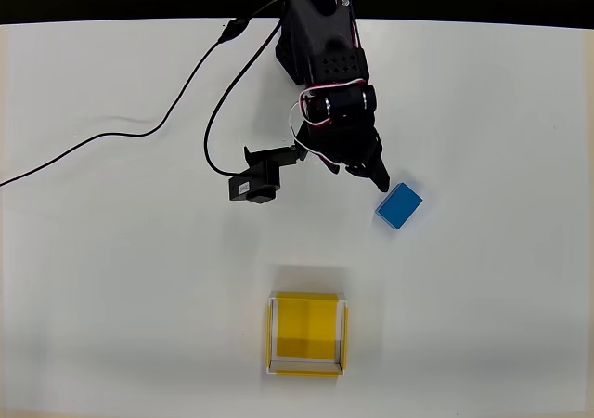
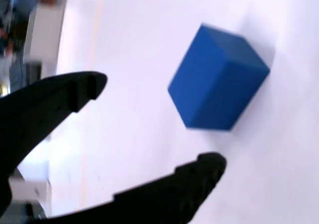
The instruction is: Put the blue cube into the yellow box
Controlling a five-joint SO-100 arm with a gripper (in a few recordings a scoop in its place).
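The blue cube (image 1: pixel 400 205) rests on the white table right of centre in the overhead view. My black gripper (image 1: pixel 369 173) hovers just up and to the left of it, fingertips close to its upper-left corner. In the wrist view the blue cube (image 2: pixel 219 79) lies ahead of my gripper (image 2: pixel 157 124), whose two black fingers are spread apart with nothing between them. The yellow box (image 1: pixel 307 334) sits near the front edge, below and left of the cube, with nothing in it.
A black cable (image 1: pixel 139 130) snakes across the table's left half to the small black camera module (image 1: pixel 256 184) mounted left of the gripper. The white table (image 1: pixel 501 325) ends at a dark strip along the top.
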